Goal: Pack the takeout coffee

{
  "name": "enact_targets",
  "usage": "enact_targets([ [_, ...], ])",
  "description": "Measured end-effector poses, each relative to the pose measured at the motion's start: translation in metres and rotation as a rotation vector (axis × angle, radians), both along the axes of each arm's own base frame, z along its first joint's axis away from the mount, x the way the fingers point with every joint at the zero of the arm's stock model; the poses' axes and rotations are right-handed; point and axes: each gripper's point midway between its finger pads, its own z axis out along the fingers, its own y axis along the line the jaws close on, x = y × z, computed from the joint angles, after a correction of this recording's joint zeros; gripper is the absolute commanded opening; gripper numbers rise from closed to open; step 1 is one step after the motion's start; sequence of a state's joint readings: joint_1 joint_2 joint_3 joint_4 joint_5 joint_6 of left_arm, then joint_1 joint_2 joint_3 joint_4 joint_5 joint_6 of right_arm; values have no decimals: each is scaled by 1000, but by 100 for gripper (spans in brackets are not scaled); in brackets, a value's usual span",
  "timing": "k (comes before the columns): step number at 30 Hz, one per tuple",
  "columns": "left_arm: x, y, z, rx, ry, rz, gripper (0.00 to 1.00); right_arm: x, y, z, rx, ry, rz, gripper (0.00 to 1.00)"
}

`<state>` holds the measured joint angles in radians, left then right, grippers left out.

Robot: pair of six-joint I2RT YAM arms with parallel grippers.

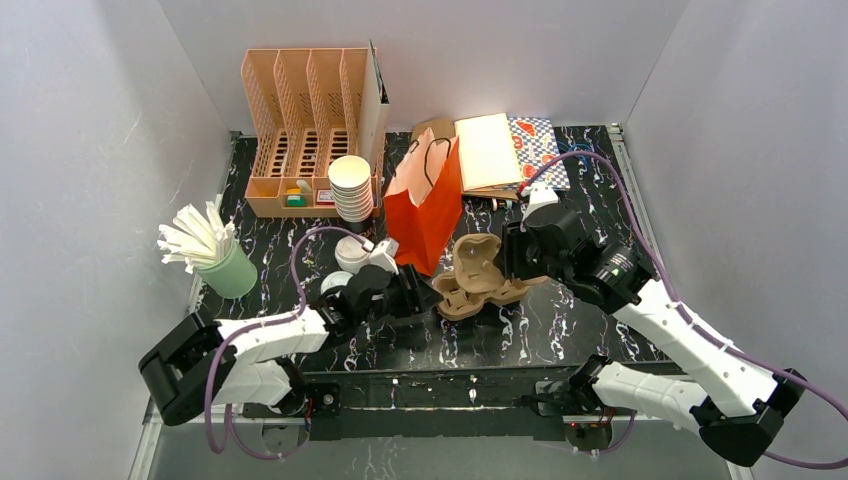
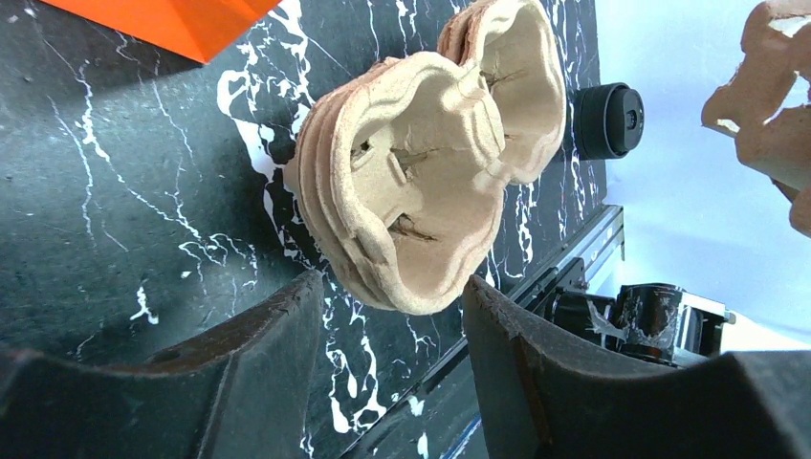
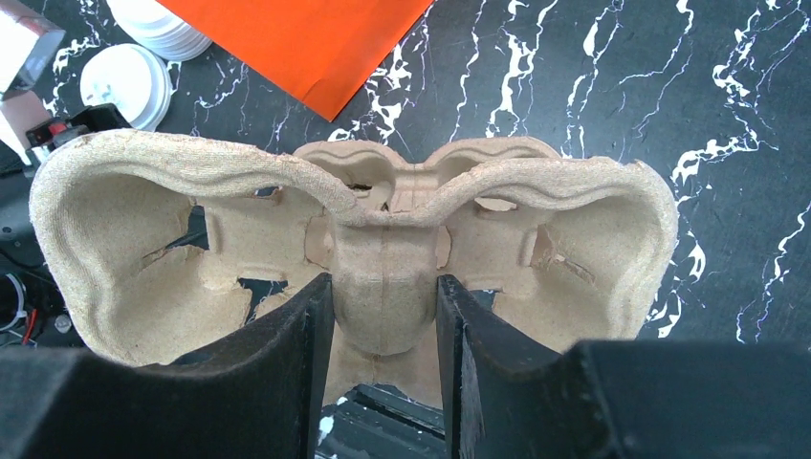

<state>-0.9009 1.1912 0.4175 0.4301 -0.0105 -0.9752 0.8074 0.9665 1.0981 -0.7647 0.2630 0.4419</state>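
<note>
Now the right hand (image 3: 383,292) pinches one cup tray (image 3: 115,220) by its middle ridge, raised above the stacked trays (image 2: 411,191); the left hand (image 2: 392,292) is spread at their edge.

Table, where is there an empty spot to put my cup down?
Bare marble shows on the right, between the paper bags and the table edge, and along the front below the carrier stack. A smaller patch sits between the straw cup and the rack. The middle is crowded: orange bag, lifted cup carrier, white cups.
</note>
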Motion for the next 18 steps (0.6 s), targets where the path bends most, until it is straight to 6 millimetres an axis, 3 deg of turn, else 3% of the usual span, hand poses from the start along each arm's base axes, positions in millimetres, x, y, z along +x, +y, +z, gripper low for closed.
enact_targets([
  [4,2,-7,-10,-1,24,3,48,-2,-2,0,-3,2,0,38],
  [11,8,-30,-39,49,80,-10,21,-6,-11,9,-4,-10,-13,36],
  [15,17,-66,-33,15,58,-42,20,-6,-15,19,5,-35,-27,36],
  [18,28,-108,-32,-21,34,-70,20,-6,-20,22,-5,-41,-44,35],
])
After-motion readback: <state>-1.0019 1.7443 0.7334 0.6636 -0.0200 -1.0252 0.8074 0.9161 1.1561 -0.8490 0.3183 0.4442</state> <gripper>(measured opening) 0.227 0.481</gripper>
